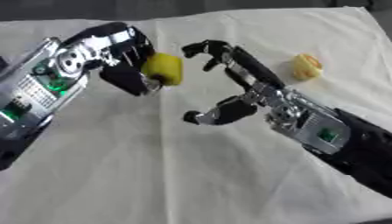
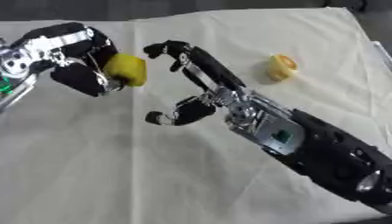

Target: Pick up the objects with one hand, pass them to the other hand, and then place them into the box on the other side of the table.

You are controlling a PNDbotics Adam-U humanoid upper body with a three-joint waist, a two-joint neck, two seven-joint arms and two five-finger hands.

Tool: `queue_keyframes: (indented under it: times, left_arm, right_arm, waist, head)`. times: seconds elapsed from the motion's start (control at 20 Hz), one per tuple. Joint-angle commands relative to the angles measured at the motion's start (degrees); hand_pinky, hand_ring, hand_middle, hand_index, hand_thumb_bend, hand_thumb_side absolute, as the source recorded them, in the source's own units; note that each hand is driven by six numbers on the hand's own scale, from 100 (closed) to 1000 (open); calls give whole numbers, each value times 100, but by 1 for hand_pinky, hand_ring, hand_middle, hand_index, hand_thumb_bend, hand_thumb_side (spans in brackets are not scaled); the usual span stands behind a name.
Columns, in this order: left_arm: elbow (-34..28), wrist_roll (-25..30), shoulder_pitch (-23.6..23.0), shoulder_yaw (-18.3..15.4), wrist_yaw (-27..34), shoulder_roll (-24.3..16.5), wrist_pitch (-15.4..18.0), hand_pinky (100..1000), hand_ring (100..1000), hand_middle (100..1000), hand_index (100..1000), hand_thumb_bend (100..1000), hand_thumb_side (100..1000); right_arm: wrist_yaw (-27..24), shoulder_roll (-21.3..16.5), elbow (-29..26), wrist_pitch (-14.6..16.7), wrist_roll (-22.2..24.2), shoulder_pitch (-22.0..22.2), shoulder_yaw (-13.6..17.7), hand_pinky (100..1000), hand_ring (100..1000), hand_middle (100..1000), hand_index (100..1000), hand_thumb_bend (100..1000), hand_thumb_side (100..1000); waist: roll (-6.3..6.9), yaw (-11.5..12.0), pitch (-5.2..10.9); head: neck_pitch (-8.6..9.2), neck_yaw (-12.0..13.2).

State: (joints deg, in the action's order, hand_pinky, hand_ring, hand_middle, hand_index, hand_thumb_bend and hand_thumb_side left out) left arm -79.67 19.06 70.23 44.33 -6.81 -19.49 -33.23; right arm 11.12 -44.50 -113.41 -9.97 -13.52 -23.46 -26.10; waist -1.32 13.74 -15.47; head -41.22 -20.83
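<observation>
Both views look down from the robot's head onto the worktop (image 1: 191,175), close above the two arms, and the far edge of the cloth lies at the top. They share nearly the whole scene. The right eye view sits slightly to the right, so everything appears shifted left in it.

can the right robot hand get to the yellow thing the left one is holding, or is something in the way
Probably yes. The right robot hand is open, fingers and thumb spread toward the yellow object that the left robot hand holds up. Only a bare gap lies between them; its near side is uncovered.
</observation>
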Motion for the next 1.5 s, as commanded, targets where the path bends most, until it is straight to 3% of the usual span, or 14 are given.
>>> queue_keyframes:
  times: [0.05, 0.5, 0.95, 1.25, 1.5]
  left_arm:
    - [-182, -15, 52, -173, -26, -371, 44, 705, 620, 493, 595, 242, 100]
    - [-479, -22, -201, -488, -31, -1282, 86, 711, 626, 494, 595, 286, 100]
    - [-154, -811, -838, -1517, -329, -2356, 51, 719, 633, 490, 591, 305, 100]
    - [489, -1132, -1099, -2020, -643, -2608, 141, 720, 636, 491, 593, 320, 100]
    - [978, -1203, -1210, -2210, -983, -2625, 258, 727, 644, 499, 598, 361, 100]
  right_arm:
    - [71, -124, -118, -227, -101, 4, 129, 685, 923, 799, 890, 628, 163]
    - [19, -181, -118, -435, -439, 164, 179, 682, 923, 800, 887, 630, 173]
    - [13, -230, -118, -408, -608, 326, 264, 682, 919, 796, 883, 639, 172]
    - [45, -216, -118, -325, -734, 459, 337, 683, 918, 795, 882, 644, 165]
    - [58, -186, -118, -233, -892, 555, 452, 680, 917, 794, 881, 644, 160]
  waist:
    - [61, -9, 163]
    - [52, -21, 162]
    - [1, -80, 153]
    - [-89, -119, 152]
    - [-162, -151, 123]
  head:
    - [-11, 18]
    - [3, 271]
    - [171, 986]
    - [279, 1495]
    - [362, 1787]
